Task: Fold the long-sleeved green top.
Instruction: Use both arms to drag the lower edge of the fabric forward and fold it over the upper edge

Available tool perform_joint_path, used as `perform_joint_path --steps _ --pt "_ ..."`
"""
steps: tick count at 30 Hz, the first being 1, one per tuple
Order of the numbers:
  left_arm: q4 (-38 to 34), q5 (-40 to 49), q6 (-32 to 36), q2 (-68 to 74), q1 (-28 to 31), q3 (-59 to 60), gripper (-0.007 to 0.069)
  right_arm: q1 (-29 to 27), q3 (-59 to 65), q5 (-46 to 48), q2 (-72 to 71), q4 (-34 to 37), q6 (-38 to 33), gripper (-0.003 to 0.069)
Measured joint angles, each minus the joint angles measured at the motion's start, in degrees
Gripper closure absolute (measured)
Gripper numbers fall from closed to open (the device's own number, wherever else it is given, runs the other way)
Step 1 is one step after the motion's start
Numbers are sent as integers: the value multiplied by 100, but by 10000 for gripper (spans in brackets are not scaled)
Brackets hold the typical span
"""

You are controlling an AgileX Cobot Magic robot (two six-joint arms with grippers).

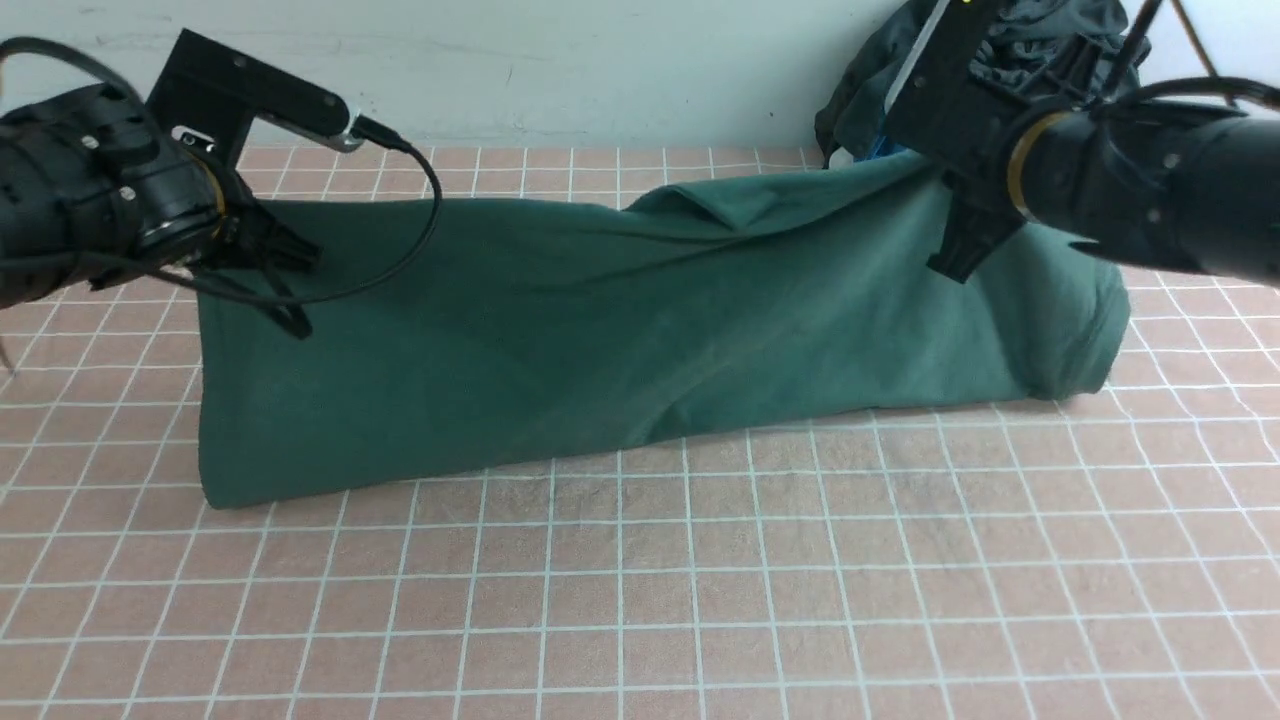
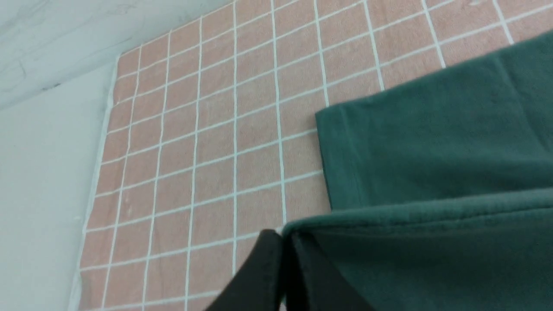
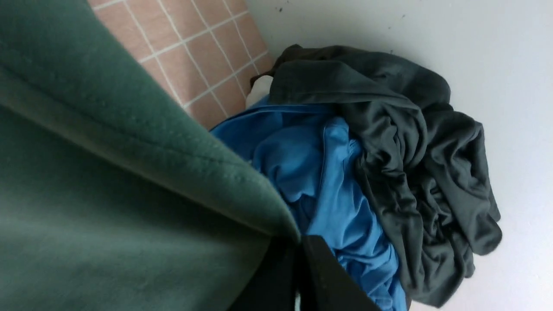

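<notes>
The pink tiled tabletop [image 1: 640,600] with its white grid lines fills most of the front view and ends at a pale wall [image 1: 600,60]. Across its far half stretches the green long-sleeved top [image 1: 600,340], a wide dark green band that is lifted along its upper edge and sags toward the table, where its lower fold rests on the tiles. Its upper edge hangs between the two grippers, so the cloth lies below and between them, one end at each.

The left arm [image 1: 90,200] reaches in from the left side, roughly level and raised above the table. The right arm [image 1: 1150,180] comes in from the right, higher, with its wrist angled down toward the cloth.

Behind the right arm, against the wall, a crumpled dark grey garment [image 3: 410,129] lies heaped over a bright blue garment [image 3: 311,164] (in the front view only a sliver of the blue shows).

The left gripper [image 2: 281,235] has its jaws pressed together on a stitched edge of the top at the cloth's left end, and a second hemmed layer lies flat on the tiles just beyond. The right gripper [image 3: 298,242] is likewise clenched on a corner of the top's hemmed edge at the right end, close in front of the garment pile.
</notes>
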Motion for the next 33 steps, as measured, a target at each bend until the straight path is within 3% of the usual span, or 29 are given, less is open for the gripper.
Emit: perform_joint_path --steps 8,13,16,19,22,24,28,30,33 --pt "-36 139 110 2011 166 -1854 624 -211 -1493 -399 1828 58 378 657" --pt "-68 460 35 2858 229 -2736 614 -553 -1809 -443 2357 340 1071 580" --pt "-117 499 20 3118 232 -3105 569 -689 -1840 -437 2380 596 1445 501" --pt "-266 531 20 3206 235 -3349 470 -703 -1859 -388 2328 948 1555 419" --pt "-325 695 27 3206 235 -3506 382 -677 -1859 -48 2154 1363 1513 381" --pt "-413 1081 104 3198 230 -3667 320 -641 -1859 598 1898 1843 1158 382" --pt "-1130 1866 912 2947 218 -3814 306 -629 -1899 1951 1326 3301 -741 478" --pt "-2093 2182 1881 2708 218 -3857 343 -743 -1925 2736 1111 4805 -2252 571" --pt "-3487 2526 2984 2538 224 -3893 419 -1046 -1925 3511 1183 6734 -3645 647"
